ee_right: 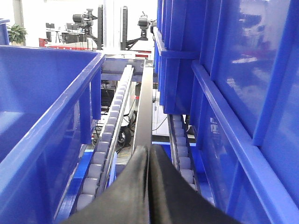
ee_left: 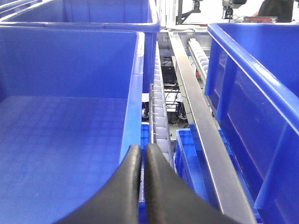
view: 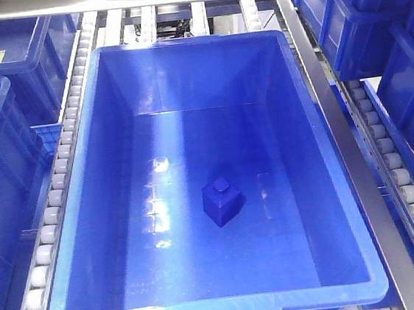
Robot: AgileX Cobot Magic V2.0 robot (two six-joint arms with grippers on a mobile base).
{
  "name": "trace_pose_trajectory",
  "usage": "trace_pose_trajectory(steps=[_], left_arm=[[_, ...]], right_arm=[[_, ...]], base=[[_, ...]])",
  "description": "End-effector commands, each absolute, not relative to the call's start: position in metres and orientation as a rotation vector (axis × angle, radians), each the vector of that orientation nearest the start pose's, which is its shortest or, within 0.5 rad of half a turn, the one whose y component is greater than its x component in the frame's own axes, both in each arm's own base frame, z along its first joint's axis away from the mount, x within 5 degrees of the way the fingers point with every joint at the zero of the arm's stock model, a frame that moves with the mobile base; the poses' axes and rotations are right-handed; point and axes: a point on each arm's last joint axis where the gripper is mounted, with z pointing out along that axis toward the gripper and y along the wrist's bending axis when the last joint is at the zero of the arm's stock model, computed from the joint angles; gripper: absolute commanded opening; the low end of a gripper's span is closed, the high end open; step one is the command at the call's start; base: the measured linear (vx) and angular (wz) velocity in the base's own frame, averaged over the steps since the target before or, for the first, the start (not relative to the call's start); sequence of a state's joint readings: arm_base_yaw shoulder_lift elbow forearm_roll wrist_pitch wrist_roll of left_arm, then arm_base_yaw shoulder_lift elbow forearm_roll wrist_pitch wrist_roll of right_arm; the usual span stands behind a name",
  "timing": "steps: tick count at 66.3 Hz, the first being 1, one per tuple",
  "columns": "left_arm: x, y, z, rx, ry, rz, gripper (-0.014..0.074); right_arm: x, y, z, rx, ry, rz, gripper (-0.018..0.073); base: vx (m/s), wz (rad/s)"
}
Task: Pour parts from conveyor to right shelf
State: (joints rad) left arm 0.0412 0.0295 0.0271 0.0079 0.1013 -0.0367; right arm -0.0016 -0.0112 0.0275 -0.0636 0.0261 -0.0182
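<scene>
The left gripper (ee_left: pixel 143 154), two black curved fingers pressed together with nothing between them, sits over the right rim of a large rectangular blue plastic tub (ee_left: pixel 136 84). The right gripper (ee_right: pixel 148 156) is likewise closed and empty, above a stainless steel rail of the roller-lane shelf (ee_right: pixel 144 112), between blue tubs. In the front view, the small glossy blue cube with a round stud (view: pixel 222 201) lies on the floor of the central blue tub (view: pixel 87 212), slightly right of its middle.
</scene>
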Motion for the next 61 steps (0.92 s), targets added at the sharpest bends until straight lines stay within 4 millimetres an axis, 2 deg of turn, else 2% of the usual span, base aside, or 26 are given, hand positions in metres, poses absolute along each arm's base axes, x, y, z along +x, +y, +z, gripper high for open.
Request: trace_pose_trajectory(steps=[1,61], left_arm=[[0.0605,0.0022,0.2059,-0.064,1.558,-0.007,-0.0006],[0.0605,0.0022,0.2059,-0.064,1.558,-0.007,-0.0006]], right_arm=[[0.0554,0.0002,0.2073,-0.068,1.439,-0.077,-0.0009],[0.0554,0.0001,0.2070,-0.068,1.442,-0.077,-0.0009]], base=[[0.00,0.00],[0.00,0.00]])
